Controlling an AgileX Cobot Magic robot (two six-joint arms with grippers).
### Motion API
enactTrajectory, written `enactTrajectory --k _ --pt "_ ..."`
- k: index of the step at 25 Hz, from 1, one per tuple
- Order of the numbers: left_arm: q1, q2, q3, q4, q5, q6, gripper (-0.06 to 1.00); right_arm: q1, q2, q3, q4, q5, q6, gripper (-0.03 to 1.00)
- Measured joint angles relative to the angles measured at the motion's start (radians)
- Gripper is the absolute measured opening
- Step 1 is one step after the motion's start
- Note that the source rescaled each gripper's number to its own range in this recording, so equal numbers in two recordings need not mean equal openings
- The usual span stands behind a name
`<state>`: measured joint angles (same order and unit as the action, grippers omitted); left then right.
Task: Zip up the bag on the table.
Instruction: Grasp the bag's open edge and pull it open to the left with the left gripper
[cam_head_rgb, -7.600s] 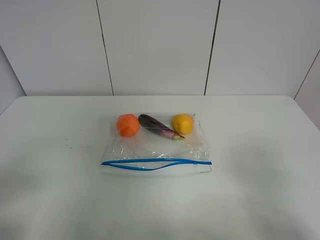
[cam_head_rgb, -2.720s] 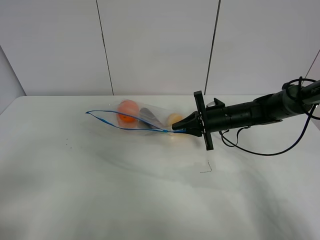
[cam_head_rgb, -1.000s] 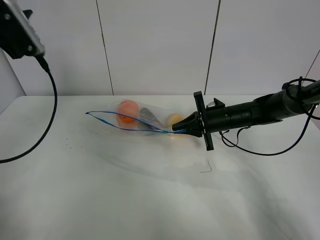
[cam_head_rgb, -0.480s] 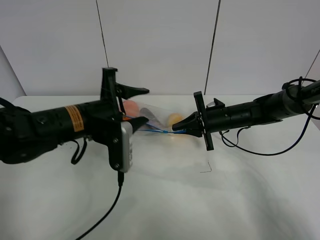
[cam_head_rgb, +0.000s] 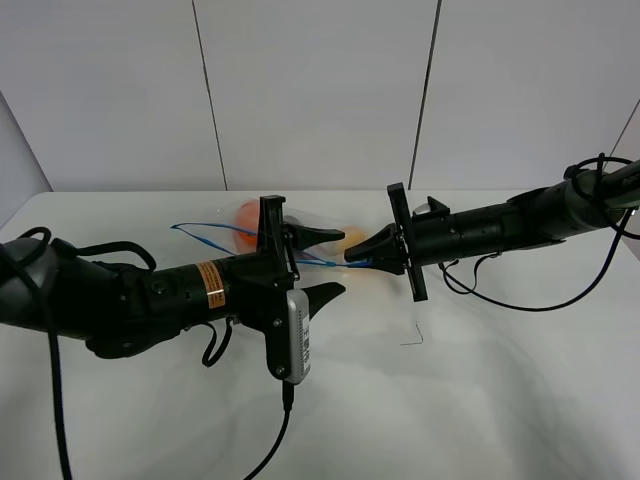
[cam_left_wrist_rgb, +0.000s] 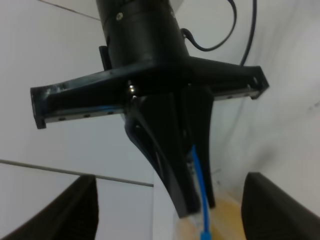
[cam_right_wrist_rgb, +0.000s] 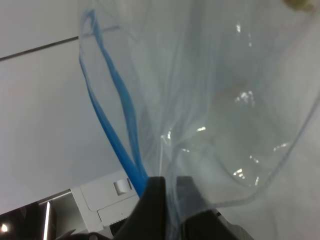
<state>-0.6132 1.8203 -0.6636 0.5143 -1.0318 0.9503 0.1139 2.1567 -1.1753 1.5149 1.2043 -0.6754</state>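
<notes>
The clear bag (cam_head_rgb: 225, 234) hangs lifted off the white table (cam_head_rgb: 500, 390), its blue zipper strip (cam_head_rgb: 200, 233) running from a free left corner to my right gripper (cam_head_rgb: 356, 257). That gripper is shut on the strip's right end. An orange (cam_head_rgb: 246, 212) and a yellow fruit (cam_head_rgb: 353, 236) show inside; the left arm hides the rest. My left gripper (cam_head_rgb: 343, 260) stands open, its fingers above and below the strip, just left of the right gripper. The left wrist view faces the right gripper (cam_left_wrist_rgb: 192, 207) pinching the strip (cam_left_wrist_rgb: 200, 200). The right wrist view shows the strip (cam_right_wrist_rgb: 116, 120) and crinkled plastic (cam_right_wrist_rgb: 225, 115).
The left arm's cable (cam_head_rgb: 268, 445) trails down over the table's front. A small dark mark (cam_head_rgb: 412, 336) lies on the table below the right gripper. The right arm's cables (cam_head_rgb: 520, 300) loop at the right. White wall panels (cam_head_rgb: 320, 90) stand behind.
The left arm has swung in from the left and moved right along the bag, its open gripper now close to the right gripper. The right gripper has moved in, shut on the strip and lifted the bag.
</notes>
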Motion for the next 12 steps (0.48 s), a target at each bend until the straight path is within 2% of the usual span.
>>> enactTrajectory --k 5,12 --pt "0.0 0.082 -0.044 -0.03 -0.105 -0.017 0.8 0.0 0.0 0.0 0.0 0.0 0.0 0.0" --pt "0.0 0.183 -0.108 -0.04 -0.124 -0.018 0.77 0.0 0.0 0.0 0.0 0.0 0.0 0.0"
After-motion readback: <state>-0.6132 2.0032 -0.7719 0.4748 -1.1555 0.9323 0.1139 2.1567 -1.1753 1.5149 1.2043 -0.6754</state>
